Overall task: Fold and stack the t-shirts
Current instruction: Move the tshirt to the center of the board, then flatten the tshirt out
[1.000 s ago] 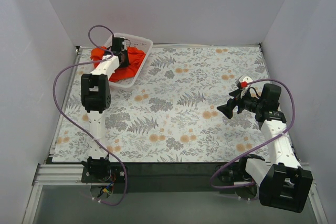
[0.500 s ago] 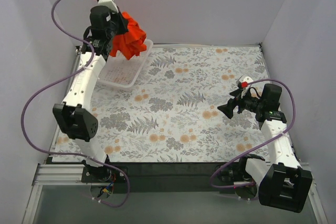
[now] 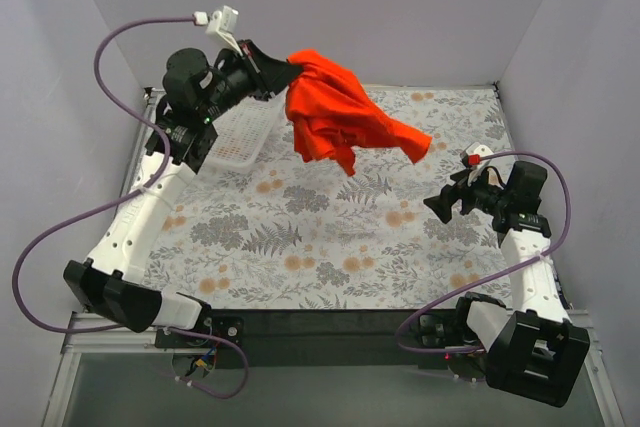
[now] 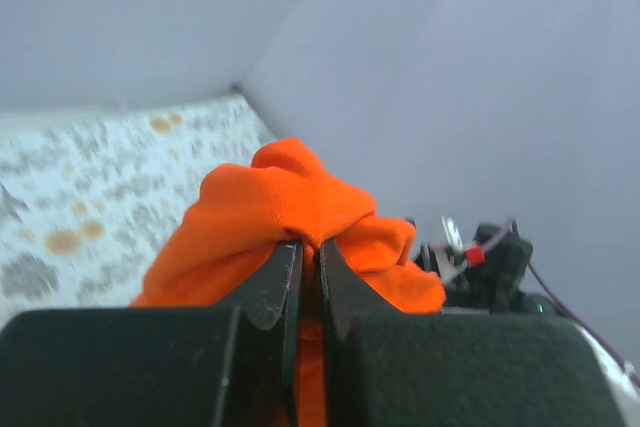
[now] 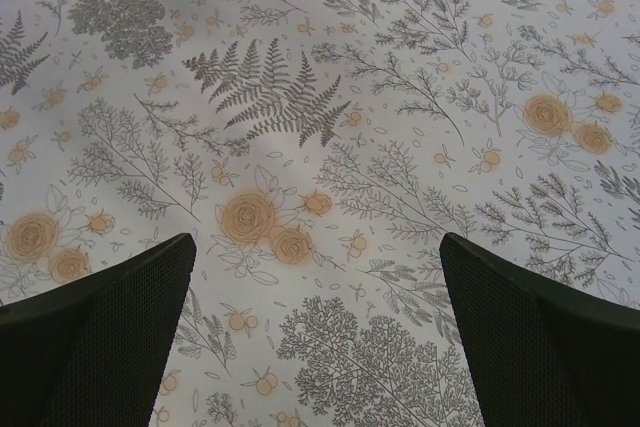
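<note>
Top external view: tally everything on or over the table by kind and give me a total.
Orange-red t-shirt: 1
White mesh basket: 1
Floral table cover: 1
Robot arms: 2 (left arm, right arm)
Total: 5

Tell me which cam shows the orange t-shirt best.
Top external: the whole t-shirt hangs from the left claw above the table. Left wrist shows only a bunched fold pinched between its fingers. Right wrist catches just a blurred red sliver at its top edge.
</note>
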`<action>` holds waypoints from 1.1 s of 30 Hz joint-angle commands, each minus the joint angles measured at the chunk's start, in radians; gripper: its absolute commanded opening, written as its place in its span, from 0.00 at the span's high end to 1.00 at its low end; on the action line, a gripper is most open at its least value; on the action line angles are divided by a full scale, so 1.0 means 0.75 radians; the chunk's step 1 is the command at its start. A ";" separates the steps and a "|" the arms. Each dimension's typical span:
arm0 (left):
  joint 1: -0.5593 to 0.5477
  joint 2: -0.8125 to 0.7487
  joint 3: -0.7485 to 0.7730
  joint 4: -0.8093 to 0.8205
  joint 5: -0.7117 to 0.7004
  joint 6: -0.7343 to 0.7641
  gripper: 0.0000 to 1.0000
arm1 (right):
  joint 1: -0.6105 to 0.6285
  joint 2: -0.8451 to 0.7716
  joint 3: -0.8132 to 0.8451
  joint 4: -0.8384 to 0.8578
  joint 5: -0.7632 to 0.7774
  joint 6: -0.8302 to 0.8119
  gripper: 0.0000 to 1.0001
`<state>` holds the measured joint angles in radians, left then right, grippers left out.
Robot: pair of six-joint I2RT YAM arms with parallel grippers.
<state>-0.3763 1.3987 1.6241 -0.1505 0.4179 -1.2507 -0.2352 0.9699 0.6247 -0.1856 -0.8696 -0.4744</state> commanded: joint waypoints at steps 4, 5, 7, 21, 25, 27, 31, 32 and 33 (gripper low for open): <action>-0.128 -0.132 -0.496 0.098 0.116 -0.157 1.00 | -0.052 -0.035 0.040 -0.016 0.034 -0.016 0.02; -0.146 -0.133 -0.661 0.117 0.126 -0.161 1.00 | -0.055 -0.037 0.040 -0.016 0.039 -0.016 0.02; -0.173 -0.090 -0.780 0.076 0.132 -0.106 0.75 | -0.061 -0.033 0.038 -0.016 0.039 -0.016 0.02; -0.185 -0.668 -1.185 -0.231 -0.306 0.446 0.21 | 0.448 0.401 0.283 -0.233 0.161 -0.184 0.12; -0.187 -0.876 -1.361 -0.178 -0.359 0.446 0.21 | 0.566 0.797 0.504 -0.347 0.399 -0.241 0.26; -0.188 -0.871 -1.376 -0.163 -0.371 0.463 0.21 | 0.598 0.866 0.543 -0.352 0.431 -0.229 0.28; -0.185 -0.824 -1.364 -0.168 -0.353 0.473 0.21 | 0.620 0.969 0.564 -0.356 0.444 -0.206 0.36; -0.187 -0.818 -1.364 -0.170 -0.351 0.471 0.21 | 0.626 0.989 0.570 -0.358 0.444 -0.202 0.41; -0.188 -0.820 -1.366 -0.170 -0.351 0.471 0.21 | 0.627 0.995 0.584 -0.364 0.446 -0.196 0.47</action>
<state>-0.5163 0.7700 0.5949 -0.2874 0.1642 -0.9195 0.2283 1.6855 1.0069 -0.4236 -0.5659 -0.6312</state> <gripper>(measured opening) 0.791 0.649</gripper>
